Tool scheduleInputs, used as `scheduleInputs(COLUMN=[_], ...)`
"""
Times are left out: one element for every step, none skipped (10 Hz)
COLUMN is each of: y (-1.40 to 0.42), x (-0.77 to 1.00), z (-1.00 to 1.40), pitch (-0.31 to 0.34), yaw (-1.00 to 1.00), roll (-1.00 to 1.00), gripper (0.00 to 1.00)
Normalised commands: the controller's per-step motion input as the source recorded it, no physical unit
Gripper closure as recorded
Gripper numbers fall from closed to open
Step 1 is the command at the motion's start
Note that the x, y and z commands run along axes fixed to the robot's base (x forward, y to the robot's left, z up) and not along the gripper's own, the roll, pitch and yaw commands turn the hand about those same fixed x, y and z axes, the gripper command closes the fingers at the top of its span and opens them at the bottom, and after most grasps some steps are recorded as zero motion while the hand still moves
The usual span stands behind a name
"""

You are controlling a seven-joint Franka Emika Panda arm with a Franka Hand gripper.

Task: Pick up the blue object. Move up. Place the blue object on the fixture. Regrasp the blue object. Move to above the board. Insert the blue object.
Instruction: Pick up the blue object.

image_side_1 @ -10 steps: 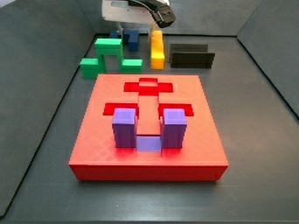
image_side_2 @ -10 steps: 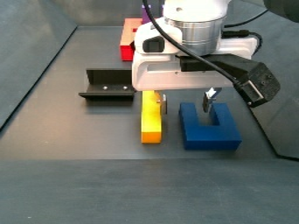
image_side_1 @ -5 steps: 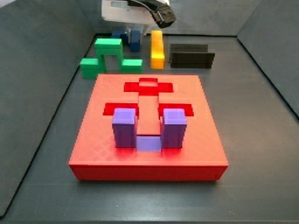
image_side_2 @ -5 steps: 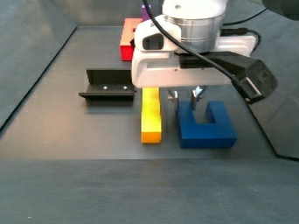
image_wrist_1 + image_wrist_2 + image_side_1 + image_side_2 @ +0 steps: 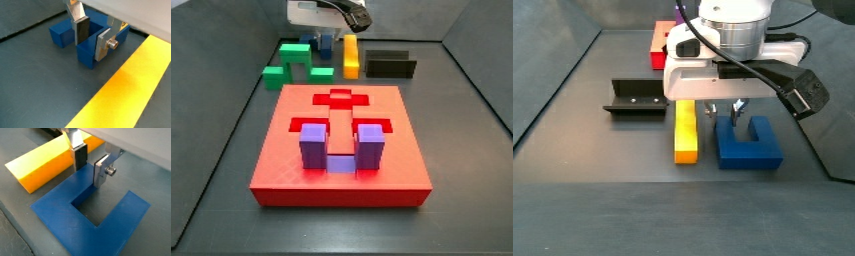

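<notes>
The blue object [image 5: 751, 150] lies flat on the grey floor, its two prongs pointing away from the yellow bar's near end. It also shows in both wrist views [image 5: 87, 56] [image 5: 73, 218] and as a sliver in a side view [image 5: 322, 47]. My gripper [image 5: 727, 108] is down on it, shut on one prong. One pad sits in the slot and the other plate is on the prong's outer face [image 5: 92, 37] [image 5: 89, 164]. The black fixture [image 5: 636, 100] [image 5: 392, 67] stands apart. The red board [image 5: 289, 168] lies in the foreground.
A yellow bar [image 5: 686, 130] [image 5: 127, 95] [image 5: 40, 163] lies right beside the blue object. A green block [image 5: 291, 60] sits at the far end. A purple U-shaped piece [image 5: 338, 148] stands in the board's recess. Dark walls ring the floor.
Between one second and half a second ago the fingers closed on the prong and the blue object shifted slightly. Since then nothing has moved.
</notes>
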Motion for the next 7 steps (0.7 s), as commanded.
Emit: scheduleInputs(y=[0.00,0.00,0.00,0.00,0.00,0.00,0.00], x=[0.00,0.00,0.00,0.00,0.00,0.00,0.00], z=[0.00,0.00,0.00,0.00,0.00,0.00,0.00], pitch=[0.000,0.000,0.000,0.000,0.000,0.000,0.000], yaw=[0.00,0.00,0.00,0.00,0.00,0.00,0.00], roll=[0.00,0.00,0.00,0.00,0.00,0.00,0.00], gripper=[1.00,1.00,1.00,1.00,1.00,1.00,1.00])
